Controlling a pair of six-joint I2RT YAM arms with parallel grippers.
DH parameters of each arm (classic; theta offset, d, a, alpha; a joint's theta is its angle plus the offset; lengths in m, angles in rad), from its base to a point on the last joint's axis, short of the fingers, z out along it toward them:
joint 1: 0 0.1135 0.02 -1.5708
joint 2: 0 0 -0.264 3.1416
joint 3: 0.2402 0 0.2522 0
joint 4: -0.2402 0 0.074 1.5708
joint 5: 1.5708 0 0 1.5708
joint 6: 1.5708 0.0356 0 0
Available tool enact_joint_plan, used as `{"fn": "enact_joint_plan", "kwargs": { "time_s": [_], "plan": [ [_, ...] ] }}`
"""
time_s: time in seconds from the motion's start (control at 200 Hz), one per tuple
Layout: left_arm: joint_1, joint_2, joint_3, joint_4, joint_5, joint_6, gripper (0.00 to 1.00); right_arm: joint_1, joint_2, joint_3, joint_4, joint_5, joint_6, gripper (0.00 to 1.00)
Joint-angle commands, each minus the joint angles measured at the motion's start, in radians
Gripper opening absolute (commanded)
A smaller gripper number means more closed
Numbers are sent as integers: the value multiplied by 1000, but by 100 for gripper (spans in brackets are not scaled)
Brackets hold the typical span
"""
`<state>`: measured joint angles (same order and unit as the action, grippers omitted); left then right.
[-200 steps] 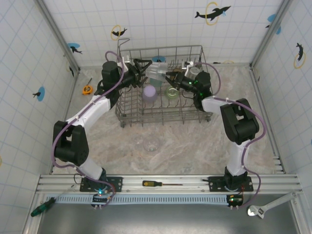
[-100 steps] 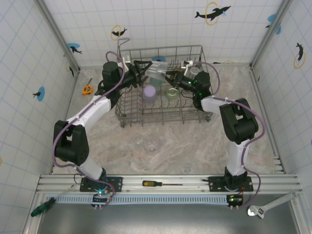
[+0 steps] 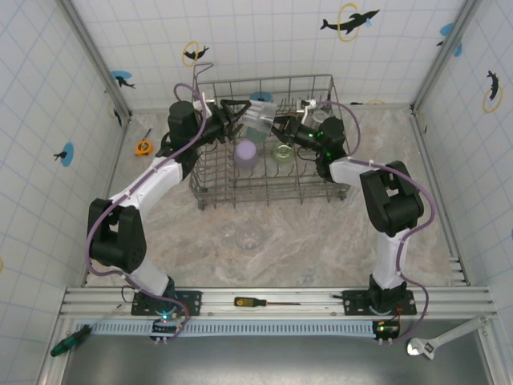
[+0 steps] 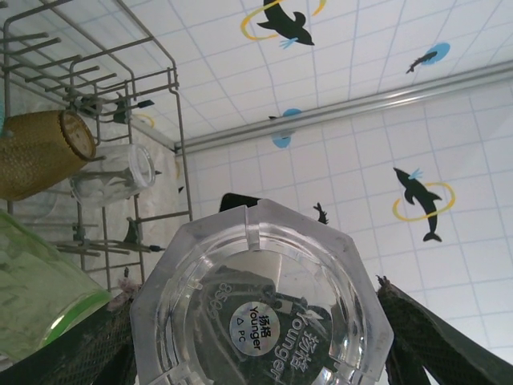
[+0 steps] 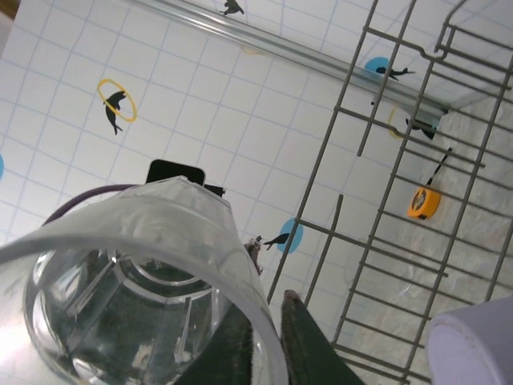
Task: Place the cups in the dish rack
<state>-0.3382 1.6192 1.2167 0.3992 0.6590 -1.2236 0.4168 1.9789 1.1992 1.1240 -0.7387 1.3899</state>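
Observation:
Above the back of the grey wire dish rack (image 3: pixel 264 191), a clear cup (image 3: pixel 258 119) hangs on its side between both grippers. My left gripper (image 3: pixel 240 112) is shut on its octagonal base (image 4: pixel 260 305), a finger on each side. My right gripper (image 3: pixel 279 125) has the cup's rim (image 5: pixel 136 265) pinched between its fingers (image 5: pixel 303 341), one inside and one outside. In the rack stand a lavender cup (image 3: pixel 245 151), a pale green cup (image 3: pixel 283 151), an amber cup (image 4: pixel 40 152) and a clear cup (image 4: pixel 116 172). Another clear cup (image 3: pixel 247 237) sits on the table in front of the rack.
An orange tape measure (image 3: pixel 143 146) lies left of the rack. A screwdriver (image 3: pixel 255 302) rests on the front rail, a wrench (image 3: pixel 445 337) at the lower right and a green-handled tool (image 3: pixel 68 341) at the lower left. Tiled walls close in the table.
The left gripper's jaws have come in onto the clear cup's base. Both arms have barely shifted and the cup stays between them.

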Motion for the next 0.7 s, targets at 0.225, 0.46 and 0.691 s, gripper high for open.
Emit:
{"fn": "enact_joint_plan", "kwargs": {
  "time_s": [0.225, 0.46, 0.691],
  "plan": [
    [-8, -59, 45, -57, -66, 191, 0, 11, -27, 33, 31, -34, 12, 43],
    [-5, -80, 58, -88, -108, 238, 0, -1, -68, 1, -9, -42, -13, 52],
    [5, -97, 66, -100, -119, 259, 0, -14, -106, -36, -82, -42, -59, 60]
  ]
}}
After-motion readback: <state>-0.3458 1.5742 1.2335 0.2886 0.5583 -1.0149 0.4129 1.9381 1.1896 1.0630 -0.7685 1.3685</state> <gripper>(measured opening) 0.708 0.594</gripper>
